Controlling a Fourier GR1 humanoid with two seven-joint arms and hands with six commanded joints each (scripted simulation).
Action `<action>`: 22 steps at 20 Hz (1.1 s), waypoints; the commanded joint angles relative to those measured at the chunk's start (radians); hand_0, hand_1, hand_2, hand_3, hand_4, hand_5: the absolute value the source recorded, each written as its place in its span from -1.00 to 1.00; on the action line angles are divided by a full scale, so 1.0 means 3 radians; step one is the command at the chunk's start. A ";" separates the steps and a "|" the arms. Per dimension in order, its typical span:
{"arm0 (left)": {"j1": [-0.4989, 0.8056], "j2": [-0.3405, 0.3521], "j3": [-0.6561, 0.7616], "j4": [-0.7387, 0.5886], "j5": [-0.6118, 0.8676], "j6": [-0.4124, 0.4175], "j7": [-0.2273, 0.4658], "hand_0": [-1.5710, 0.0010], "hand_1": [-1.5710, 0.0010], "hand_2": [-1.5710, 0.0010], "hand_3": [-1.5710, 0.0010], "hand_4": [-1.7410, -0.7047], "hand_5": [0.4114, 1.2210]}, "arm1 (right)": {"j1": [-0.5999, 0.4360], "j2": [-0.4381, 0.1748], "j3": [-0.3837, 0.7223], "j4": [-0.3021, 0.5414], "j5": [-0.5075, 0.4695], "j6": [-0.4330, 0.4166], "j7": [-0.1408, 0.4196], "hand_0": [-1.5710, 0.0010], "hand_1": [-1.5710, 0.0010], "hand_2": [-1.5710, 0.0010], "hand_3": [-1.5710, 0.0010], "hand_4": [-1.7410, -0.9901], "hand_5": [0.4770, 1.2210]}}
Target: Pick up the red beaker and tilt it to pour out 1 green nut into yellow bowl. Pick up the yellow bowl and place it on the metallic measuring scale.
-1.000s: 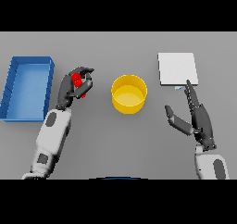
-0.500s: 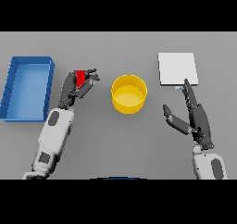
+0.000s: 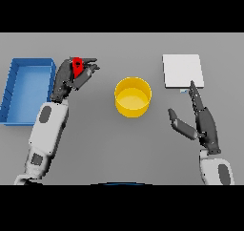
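Red beaker (image 3: 76, 67) sits gripped in the left hand (image 3: 71, 77) at upper left, beside the yellow bowl (image 3: 133, 97) at centre, while the right hand (image 3: 202, 120) spreads open at lower right.

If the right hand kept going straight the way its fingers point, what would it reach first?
The metallic measuring scale. The right hand has straight fingers aimed up the view, their tips already near the scale's near edge. Its height above the table is unclear, so it might pass over the scale.

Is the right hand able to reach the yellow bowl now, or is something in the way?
Probably yes. The right hand is open, holds nothing, and only bare table lies between it and the yellow bowl. The left hand, holding the red beaker, is on the bowl's other side.
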 commanded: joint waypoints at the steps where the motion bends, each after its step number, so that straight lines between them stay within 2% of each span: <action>1: -0.0032 0.0021 -0.0026 0.0021 -0.0032 0.0002 0.0024 -0.98 -0.98 -0.98 -0.98 -0.97 0.78 | 0.0001 0.0012 0.0019 0.0049 0.0047 -0.0019 -0.0029 1.00 1.00 1.00 1.00 0.39 -0.51; 6: -0.0200 0.0156 -0.0237 0.0147 -0.0295 0.0029 0.0049 -0.99 -0.99 -0.99 -0.99 -0.98 0.79 | -0.0003 -0.0006 0.0028 0.0022 0.0085 -0.0029 -0.0004 1.00 1.00 1.00 1.00 0.41 -0.50; 7: -0.0252 0.0221 -0.0314 0.0125 -0.0380 0.0006 0.0141 -0.99 -0.99 -0.99 -0.99 -0.98 0.77 | -0.0047 0.0007 0.0015 0.0045 0.0079 -0.0047 0.0066 1.00 1.00 1.00 1.00 0.44 -0.50; 9: -0.0335 0.0352 -0.0518 0.0111 -0.0605 -0.0028 0.0246 -0.99 -0.99 -0.99 -0.99 -0.99 0.75 | -0.0024 -0.0025 -0.0010 0.0025 0.0056 -0.0032 0.0077 1.00 1.00 1.00 1.00 0.46 -0.51; 13: -0.0588 0.0522 -0.0963 0.0114 -0.1036 -0.0172 0.0534 -1.00 -1.00 -1.00 -1.00 -1.00 0.77 | 0.0000 -0.0013 0.0038 -0.0034 0.0070 0.0000 0.0141 1.00 1.00 1.00 1.00 0.50 -0.50; 18: -0.0937 0.0631 -0.1539 0.0240 -0.1615 -0.0341 0.0766 -1.00 -1.00 -1.00 -1.00 -1.00 0.88 | 0.0007 -0.0013 0.0020 -0.0053 0.0022 0.0024 0.0170 1.00 1.00 1.00 1.00 0.49 -0.48; 21: -0.1054 0.0707 -0.1874 0.0258 -0.1895 -0.0548 0.0811 -1.00 -1.00 -1.00 -1.00 -1.00 0.94 | 0.0003 0.0020 0.0046 -0.0052 0.0026 0.0026 0.0164 1.00 1.00 1.00 1.00 0.48 -0.47; 22: -0.1124 0.0716 -0.1982 0.0313 -0.2001 -0.0628 0.0851 -1.00 -1.00 -1.00 -1.00 -0.90 0.95 | 0.0025 0.0030 0.0042 -0.0061 0.0027 0.0013 0.0170 1.00 1.00 1.00 1.00 0.46 -0.47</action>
